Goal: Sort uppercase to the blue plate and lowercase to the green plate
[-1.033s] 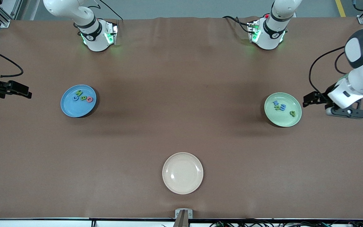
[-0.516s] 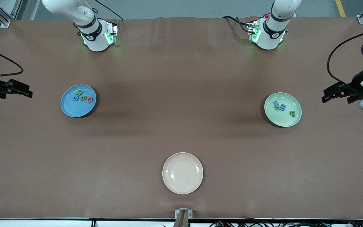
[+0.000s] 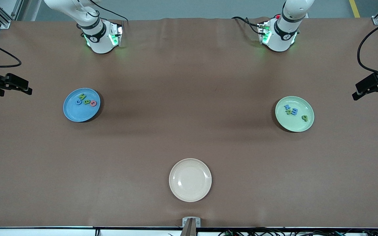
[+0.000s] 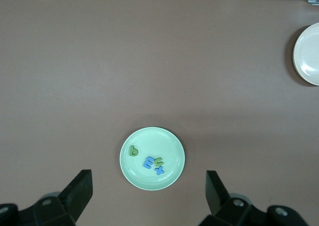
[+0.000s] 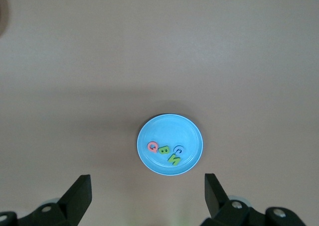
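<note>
Four uppercase letters lie on the blue plate (image 3: 77, 113): green N (image 3: 82, 96), blue C (image 3: 78, 102), green B (image 3: 86, 102), pinkish-red Q (image 3: 93, 103). The green plate (image 3: 299, 126) holds the lowercase letters: blue x (image 3: 287, 107), green u (image 3: 288, 111), blue m (image 3: 294, 111), green b (image 3: 304, 118). My right gripper (image 3: 24, 87) hangs open and empty over the table edge at the right arm's end. At the other end my left gripper (image 3: 359, 91) is open and empty too. Each wrist view looks down from high up on its plate, the blue plate (image 5: 164, 129) and the green plate (image 4: 169, 139), between wide-open jaws.
A cream plate (image 3: 190, 180) with nothing on it sits near the front camera at mid-table; it also shows at the edge of the left wrist view as the cream plate (image 4: 309, 54). Brown cloth covers the table. Both arm bases stand along the edge farthest from the camera.
The left arm has pulled up and away from the green plate toward its end of the table. The right gripper has drifted slightly away from the front camera. Letters and plates have not moved.
</note>
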Controlling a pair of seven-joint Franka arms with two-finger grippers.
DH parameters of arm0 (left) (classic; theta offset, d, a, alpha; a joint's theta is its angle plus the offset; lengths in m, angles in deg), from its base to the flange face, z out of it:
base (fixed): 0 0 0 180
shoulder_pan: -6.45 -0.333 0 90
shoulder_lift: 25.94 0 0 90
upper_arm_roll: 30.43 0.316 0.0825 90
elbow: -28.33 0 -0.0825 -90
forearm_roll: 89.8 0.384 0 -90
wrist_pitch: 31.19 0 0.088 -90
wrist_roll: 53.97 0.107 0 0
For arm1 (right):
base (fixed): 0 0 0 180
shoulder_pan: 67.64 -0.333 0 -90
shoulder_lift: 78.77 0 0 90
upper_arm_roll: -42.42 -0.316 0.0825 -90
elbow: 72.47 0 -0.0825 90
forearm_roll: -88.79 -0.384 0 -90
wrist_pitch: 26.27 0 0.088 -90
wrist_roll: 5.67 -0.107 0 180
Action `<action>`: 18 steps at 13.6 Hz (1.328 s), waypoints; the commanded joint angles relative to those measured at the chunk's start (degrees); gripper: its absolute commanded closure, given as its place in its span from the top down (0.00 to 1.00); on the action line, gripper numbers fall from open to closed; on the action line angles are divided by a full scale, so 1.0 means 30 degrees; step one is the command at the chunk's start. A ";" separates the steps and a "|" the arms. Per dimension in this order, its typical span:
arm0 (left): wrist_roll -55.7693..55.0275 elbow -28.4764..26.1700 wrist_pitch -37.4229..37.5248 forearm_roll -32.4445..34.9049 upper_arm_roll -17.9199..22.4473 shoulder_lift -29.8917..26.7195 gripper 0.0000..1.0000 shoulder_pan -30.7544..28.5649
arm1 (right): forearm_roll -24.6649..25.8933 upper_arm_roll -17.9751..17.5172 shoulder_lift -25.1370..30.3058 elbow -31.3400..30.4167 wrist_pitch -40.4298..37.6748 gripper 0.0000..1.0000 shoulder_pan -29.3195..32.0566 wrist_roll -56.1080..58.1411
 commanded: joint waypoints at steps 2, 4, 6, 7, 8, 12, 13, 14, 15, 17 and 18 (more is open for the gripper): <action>-0.0216 0.0169 0.0342 -0.0333 0.0055 -0.0204 1.00 -0.0013 | 0.0813 -0.2240 0.1957 -0.2316 0.0873 1.00 0.1706 -0.0368; -0.0274 0.0140 0.0342 -0.0188 0.0376 -0.0146 1.00 0.0859 | 0.0814 -0.2475 0.2631 -0.3283 0.1430 1.00 0.2059 -0.0368; -0.0274 0.0169 0.0342 -0.0129 0.4543 -0.0146 1.00 0.5059 | 0.0843 -0.3206 0.2926 -0.3464 0.1345 1.00 0.2469 -0.0368; -0.0274 0.0169 0.0342 -0.0158 0.7352 -0.0175 1.00 0.7753 | 0.0872 -0.3586 0.3043 -0.3464 0.1315 1.00 0.2702 -0.0368; -0.0274 0.0169 0.0342 -0.0187 1.0048 -0.0175 1.00 1.0448 | 0.0902 -0.3909 0.3044 -0.3493 0.1286 1.00 0.2966 -0.0368; -0.0274 0.0169 0.0342 -0.0275 1.7881 -0.0175 1.00 1.8427 | 0.0931 -0.3942 0.3482 -0.3841 0.1227 1.00 0.3172 -0.0368; -0.0245 0.0140 0.0342 -0.0275 1.9377 -0.0175 1.00 1.9923 | 0.0931 -0.3971 0.3831 -0.4280 0.1459 1.00 0.3347 -0.0368; -0.0187 0.0169 0.0342 -0.0275 2.0987 -0.0175 1.00 2.1388 | 0.0931 -0.3971 0.3980 -0.4545 0.1606 1.00 0.3378 -0.0368; -0.0128 0.0169 0.0342 -0.0304 2.1670 -0.0204 1.00 2.1925 | 0.0931 -0.4000 0.3981 -0.4577 0.1637 1.00 0.3407 -0.0368; -0.0069 0.0140 0.0371 -0.0334 2.1590 -0.0234 1.00 2.1610 | 0.0931 -0.4058 0.3981 -0.4577 0.1637 1.00 0.3408 -0.0368; -0.0011 0.0140 0.0429 -0.0363 2.1212 -0.0292 1.00 2.1115 | 0.0931 -0.4088 0.3981 -0.4577 0.1637 1.00 0.3437 -0.0368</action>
